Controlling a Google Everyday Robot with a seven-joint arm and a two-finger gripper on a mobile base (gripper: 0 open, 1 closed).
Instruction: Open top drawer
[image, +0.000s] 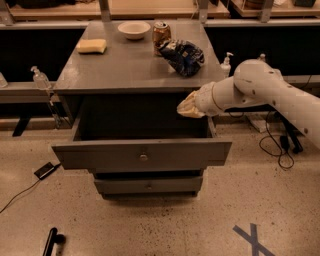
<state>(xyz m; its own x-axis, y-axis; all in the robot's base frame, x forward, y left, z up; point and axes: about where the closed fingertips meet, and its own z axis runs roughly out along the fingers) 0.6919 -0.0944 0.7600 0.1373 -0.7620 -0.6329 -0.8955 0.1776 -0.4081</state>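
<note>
Drawer unit under a grey table (125, 67), with the top drawer (100, 156) standing well out from the carcass toward the camera. Its flat grey front panel carries 1 small round knob (143, 157) at the centre. The drawer's cavity lies in deep shadow, and its contents cannot be made out. Below it, 1 narrower lower drawer (148, 186) sits flush and shut.

On the tabletop rest a white bowl (134, 29) at the rear, a drink can (161, 34) just right of it, a crumpled dark snack bag (182, 56) touching the can's front, and a yellow sponge (92, 46) well apart at the left. The bowl appears empty.

The white arm (270, 92) enters from the right edge, bends at a rounded joint, and reaches leftward. The gripper (186, 106), tan in colour, hangs over the right rear part of the open drawer, just under the tabletop's front edge and clear of the front panel. It is nearly closed; it grasps nothing visible.
</note>
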